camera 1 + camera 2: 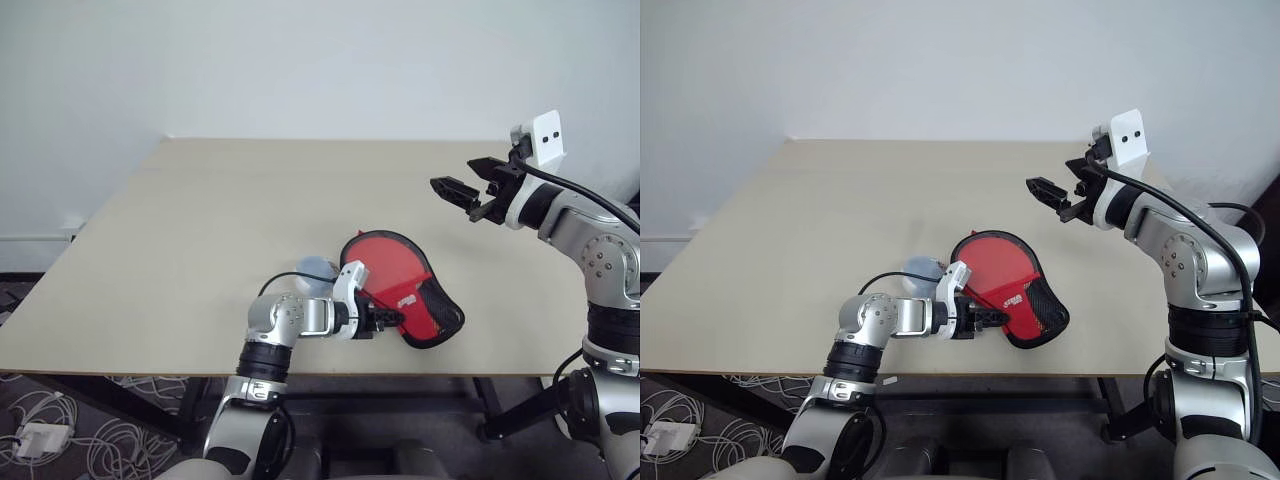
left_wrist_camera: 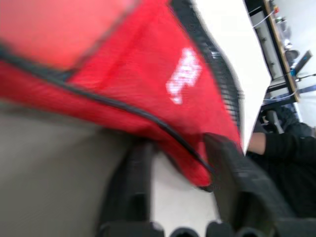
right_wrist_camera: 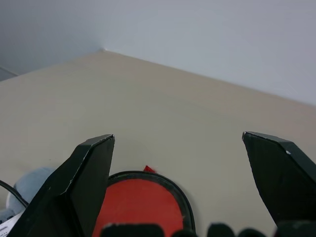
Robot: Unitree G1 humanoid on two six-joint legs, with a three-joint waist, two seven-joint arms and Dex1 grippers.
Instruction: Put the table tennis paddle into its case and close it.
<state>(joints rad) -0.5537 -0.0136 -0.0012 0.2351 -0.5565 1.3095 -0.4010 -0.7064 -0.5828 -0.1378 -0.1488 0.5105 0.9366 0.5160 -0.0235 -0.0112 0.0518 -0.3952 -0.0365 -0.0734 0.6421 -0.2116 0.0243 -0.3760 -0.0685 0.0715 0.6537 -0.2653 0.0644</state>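
both arms out, left pincer (image 1: 392, 320) low at case (image 1: 405, 290), right pincer (image 1: 463, 189) raised, spread

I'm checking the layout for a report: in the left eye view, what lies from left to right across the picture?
Cables on the floor → left gripper → case → right gripper.
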